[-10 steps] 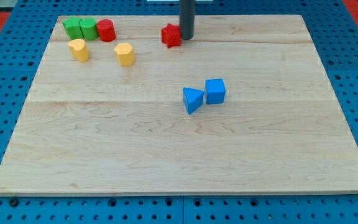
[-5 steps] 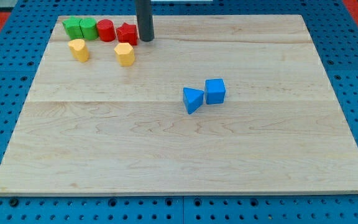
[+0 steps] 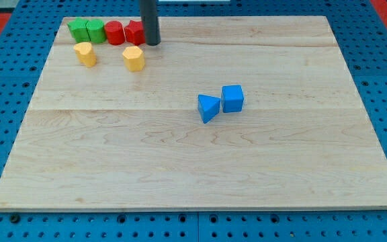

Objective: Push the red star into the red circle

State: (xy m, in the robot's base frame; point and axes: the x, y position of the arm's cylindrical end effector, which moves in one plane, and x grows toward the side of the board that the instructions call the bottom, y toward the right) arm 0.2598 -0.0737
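A: Entry, one camera view. Where is the red star [image 3: 134,32]?

B: Near the view's top left of the wooden board [image 3: 180,168], touching the right side of the red circle [image 3: 115,32]. My tip [image 3: 152,43] stands against the star's right side, and the rod hides part of that edge.

A: State of the gripper?

B: There is none; the arm ends in a plain dark rod, nothing to open or close, nothing held.

A: Other blocks?

B: Two green blocks at the row's left end: green block, far left [image 3: 78,29], and a second green block [image 3: 95,30] touching the red circle; their shapes are unclear. Below the row, a yellow block [image 3: 84,53] and a second yellow block [image 3: 134,58], apart from each other. Mid-board, a blue triangle [image 3: 208,107] with a blue cube [image 3: 232,98] just beside it to the view's right.

A: Any writing, labels, brands?

B: None legible. The board rests on a blue perforated base [image 3: 381,40].
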